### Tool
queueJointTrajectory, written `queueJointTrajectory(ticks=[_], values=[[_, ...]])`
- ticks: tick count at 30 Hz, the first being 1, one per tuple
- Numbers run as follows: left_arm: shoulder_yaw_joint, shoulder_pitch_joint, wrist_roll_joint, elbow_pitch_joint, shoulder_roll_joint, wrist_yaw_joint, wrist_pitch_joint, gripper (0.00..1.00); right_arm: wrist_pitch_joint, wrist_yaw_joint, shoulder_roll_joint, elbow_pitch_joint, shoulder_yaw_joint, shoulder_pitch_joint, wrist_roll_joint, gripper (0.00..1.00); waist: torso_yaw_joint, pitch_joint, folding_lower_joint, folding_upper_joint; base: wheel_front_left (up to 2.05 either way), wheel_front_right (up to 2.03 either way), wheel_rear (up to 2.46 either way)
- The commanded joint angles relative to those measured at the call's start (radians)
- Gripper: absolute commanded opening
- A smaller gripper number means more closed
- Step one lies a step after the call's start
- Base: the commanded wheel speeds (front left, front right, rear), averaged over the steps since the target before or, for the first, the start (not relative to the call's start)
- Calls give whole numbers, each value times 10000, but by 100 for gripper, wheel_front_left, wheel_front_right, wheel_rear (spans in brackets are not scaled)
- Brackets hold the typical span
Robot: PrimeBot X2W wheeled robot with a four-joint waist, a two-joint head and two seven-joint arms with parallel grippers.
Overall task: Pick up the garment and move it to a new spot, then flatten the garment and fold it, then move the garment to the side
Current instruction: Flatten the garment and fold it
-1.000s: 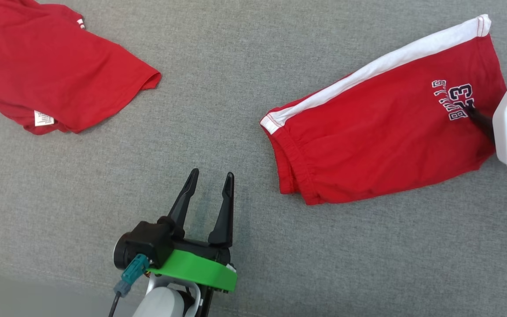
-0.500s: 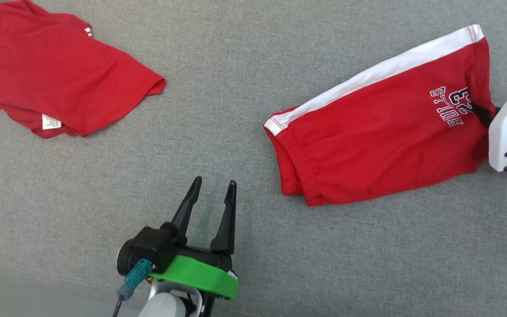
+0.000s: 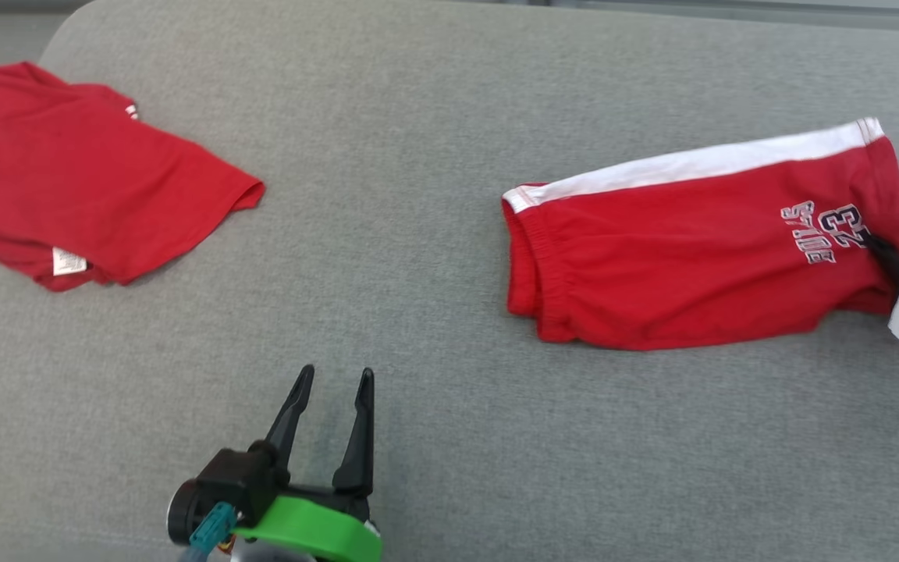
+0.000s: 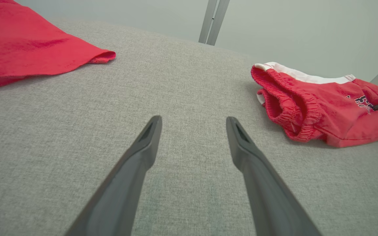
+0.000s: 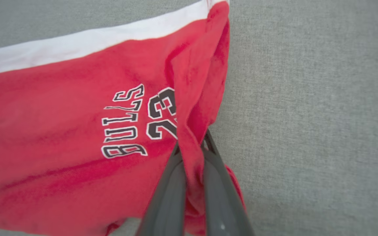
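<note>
Two tools are before us, and we begin with the nearer one. Our left tool (image 3: 336, 371) hovers low over the bare grey table (image 3: 418, 156). Its fingers are parted wide and point away from us, with nothing between them.

Further out on our right lie the red shorts (image 3: 691, 250), flat on the table, with the white stripe along the far edge. Our right tool (image 5: 192, 144) reaches in from the right, low and aslant. Its fingers are clenched on a pinch of red cloth at the leg hem, just beside the "BULLS 23" print.

We judge that the folding is in hand: the grip is taken, the lift not yet done. The next move calls for raising this corner high enough that the hanging cloth does not drag, then folding it over to the left, towards the waistband. Far on our left lies another red garment (image 3: 83, 195), well apart.
</note>
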Motion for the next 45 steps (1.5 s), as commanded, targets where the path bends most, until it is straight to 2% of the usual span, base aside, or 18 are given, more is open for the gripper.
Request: queueJointTrajectory(ticks=[1, 7, 11, 16, 19, 24, 28, 38, 45], values=[[133, 251, 116, -56, 105, -80, -30, 100, -180, -22, -151, 120, -157, 304, 178, 0, -549, -479, 0, 0, 0, 0, 0], [524, 499, 510, -346, 196, -301, -30, 100, -833, -20, -615, 660, -944, 834, 535, 0, -1010, -359, 0, 0, 0, 0, 0], [703, 330, 716, -510, 140, -466, -30, 100, -1259, -20, -1101, 1013, -1419, 842, 291, 0, -1066, -225, 0, 0, 0, 0, 0], [799, 382, 836, -458, 50, -574, -30, 100, -1277, -17, -1391, 258, -1135, 474, -345, 0, -1082, -308, 0, 0, 0, 0, 0], [760, 375, 880, -344, 9, -640, -31, 100, -994, -17, -1229, -692, -535, 367, -763, 0, -1035, -447, 0, 0, 0, 0, 0], [938, 68, 927, -107, -34, -537, -31, 100, -123, -17, -677, -2792, 1205, 452, -1080, 0, -838, -669, 0, 0, 0, 0, 0], [1039, -178, 910, 157, -45, -536, -31, 100, 485, -19, -458, -3605, 2175, 628, -890, 0, -617, -834, 0, 0, 0, 0, 0], [1436, 55, 740, 279, -49, -395, -31, 100, 417, -19, -663, -3493, 2185, 1202, -766, 0, -426, -1199, 0, 0, 0, 0, 0], [1345, 208, 624, 282, -48, -381, -31, 100, 274, -19, -231, -2979, 1982, 963, -1520, 0, -539, -1232, 0, 0, 0, 0, 0]])
